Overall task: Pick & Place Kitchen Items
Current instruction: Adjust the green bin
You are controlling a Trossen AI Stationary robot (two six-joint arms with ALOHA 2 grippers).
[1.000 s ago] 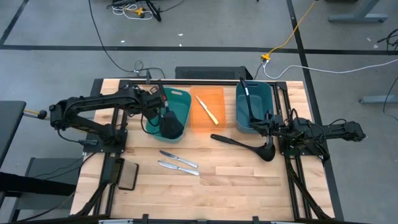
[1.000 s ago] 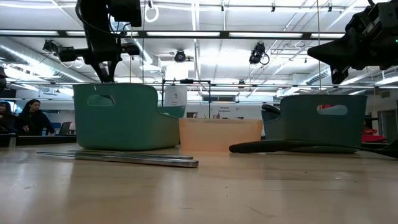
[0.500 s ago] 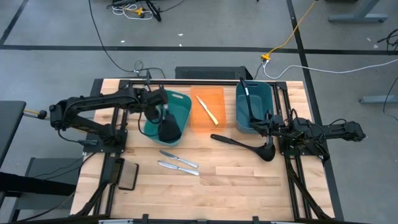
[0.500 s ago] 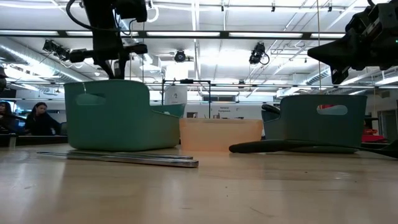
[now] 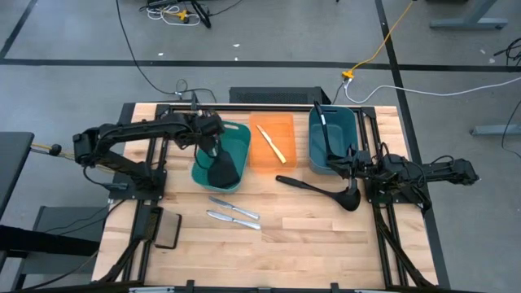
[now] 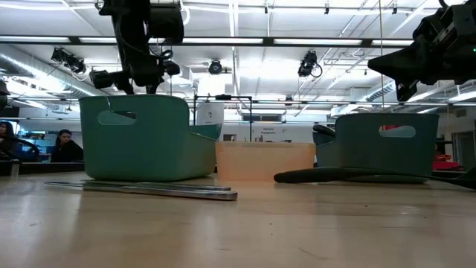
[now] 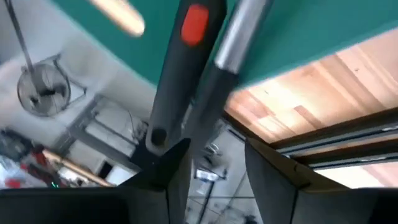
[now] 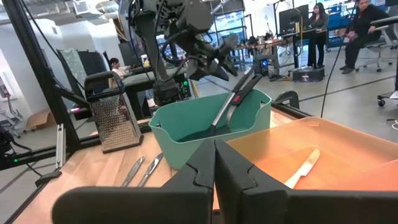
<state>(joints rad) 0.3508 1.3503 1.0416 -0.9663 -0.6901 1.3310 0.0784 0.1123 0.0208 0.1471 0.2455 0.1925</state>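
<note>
Indoors, wooden table (image 5: 309,228), seemingly open-plan workshop behind.

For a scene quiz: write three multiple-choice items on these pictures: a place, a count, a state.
1. The slim pale-yellow knife lies: A in the orange plastic bin; B in a teal bin; C in a gripper.
2. Small silver knives on the wooden table: A one; B two; C three.
3. The right gripper is: A open; B shut, empty; C shut on a ladle.
Key: 1A, it shows on the orange floor; 2B, a pair lies side by side; 3B, its fingers meet around nothing.
</note>
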